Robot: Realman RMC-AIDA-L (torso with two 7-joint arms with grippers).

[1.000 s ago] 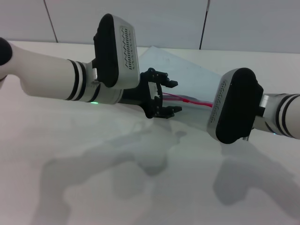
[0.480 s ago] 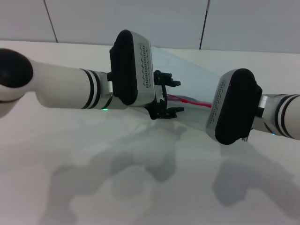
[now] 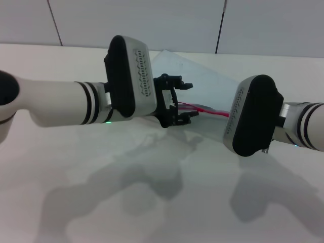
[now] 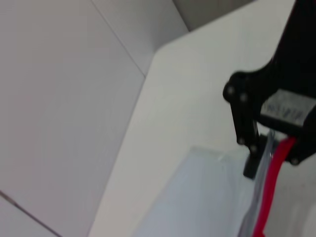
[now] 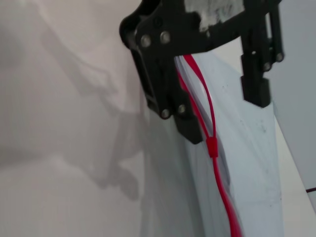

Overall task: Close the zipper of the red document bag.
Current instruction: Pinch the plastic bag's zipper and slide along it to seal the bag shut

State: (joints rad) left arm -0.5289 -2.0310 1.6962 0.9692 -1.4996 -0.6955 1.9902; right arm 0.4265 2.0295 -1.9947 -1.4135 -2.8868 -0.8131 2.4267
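The red document bag [image 3: 202,71] is held up at a slant over the white table, pale and translucent. Its zipper [image 3: 205,109] runs as a thin red line along the near edge. My left gripper [image 3: 187,100] is open at the zipper's left end, one finger above the edge and one below. In the left wrist view the red zipper's end is held in my right gripper's fingers. My right gripper is hidden in the head view behind its wrist housing [image 3: 252,115]. The right wrist view shows my left gripper open astride the bag's edge. Two red strands meet at the slider [image 5: 212,146] just past its fingers.
The table [image 3: 101,167] spreads wide toward me, marked only by the arms' shadows. A panelled wall [image 3: 167,20] stands close behind the bag. The table's far edge [image 4: 148,79] and that wall also show in the left wrist view.
My left arm swung right toward the bag, then drew back slightly, and its wrist turned. Its gripper stayed open at the zipper's left end. The right arm has not moved.
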